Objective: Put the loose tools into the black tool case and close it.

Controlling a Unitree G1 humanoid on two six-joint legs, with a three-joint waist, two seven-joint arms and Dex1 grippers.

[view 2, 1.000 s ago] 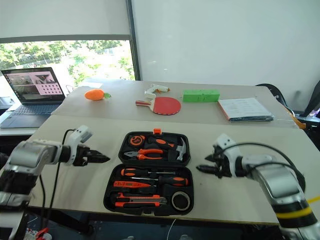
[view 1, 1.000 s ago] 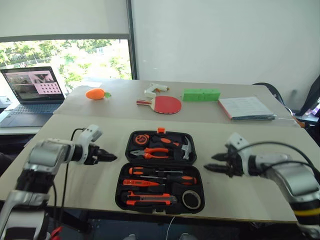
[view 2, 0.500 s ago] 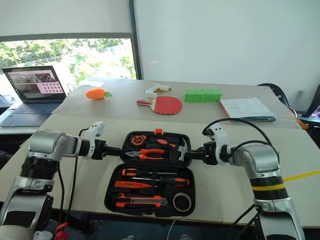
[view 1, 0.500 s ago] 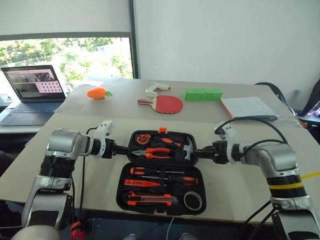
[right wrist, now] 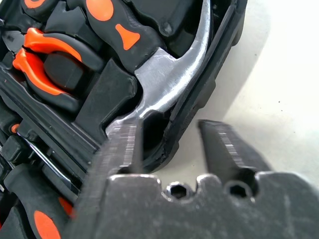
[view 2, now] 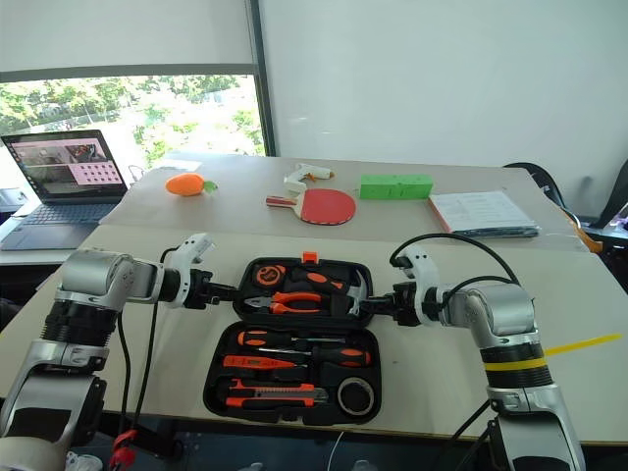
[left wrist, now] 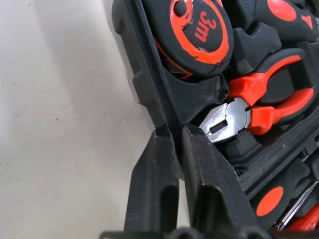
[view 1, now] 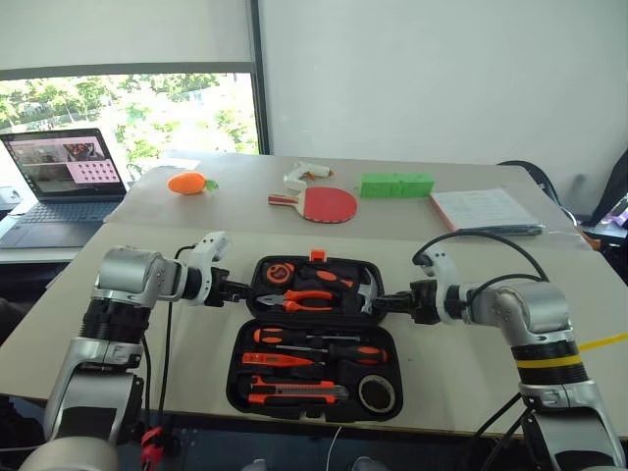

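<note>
Left eye view: tools [view 1: 312, 353] inside tool case [view 1: 241, 392].

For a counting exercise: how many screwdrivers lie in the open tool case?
3, all in the black tool case's near half: two black-and-orange ones, upper left and right, and a slim red-orange one below.

"3m" on the tape measure [left wrist: 199, 35]

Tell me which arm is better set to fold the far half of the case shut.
Left, narrowly. The left gripper is pinched on the side rim of the black tool case at its far half; the right gripper straddles the opposite rim with its jaws apart. Probably both should lift together.
</note>
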